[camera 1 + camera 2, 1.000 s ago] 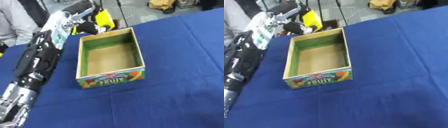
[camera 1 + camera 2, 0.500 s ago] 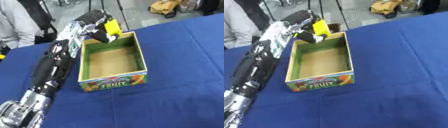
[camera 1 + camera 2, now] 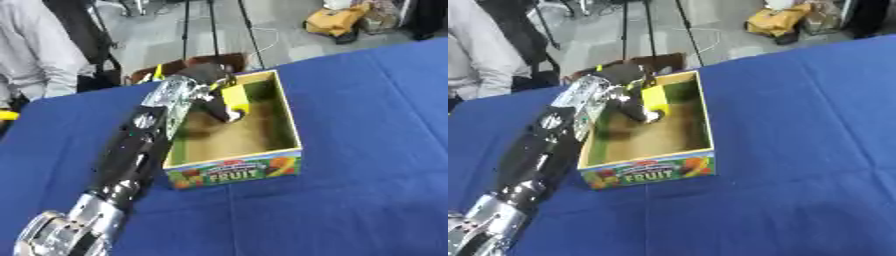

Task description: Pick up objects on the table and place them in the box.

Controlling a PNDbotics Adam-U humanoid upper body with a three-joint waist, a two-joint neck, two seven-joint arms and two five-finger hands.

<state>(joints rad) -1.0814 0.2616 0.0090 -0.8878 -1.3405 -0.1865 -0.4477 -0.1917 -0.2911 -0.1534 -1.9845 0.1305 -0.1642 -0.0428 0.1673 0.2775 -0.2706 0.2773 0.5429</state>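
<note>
Nearest, the blue table (image 3: 367, 200) spreads bare to the right of the box (image 3: 234, 170), leaving wide open cloth on that side. The box stands upright, its printed fruit panel facing the camera, its cardboard floor showing. The left arm runs up from the lower left corner along the box's left wall. At the far end, the left hand (image 3: 210, 95) dips over the rim, fingers curled round a yellow object (image 3: 234, 99) held inside the box, above the floor. Beyond the far table edge lies grey floor.
</note>
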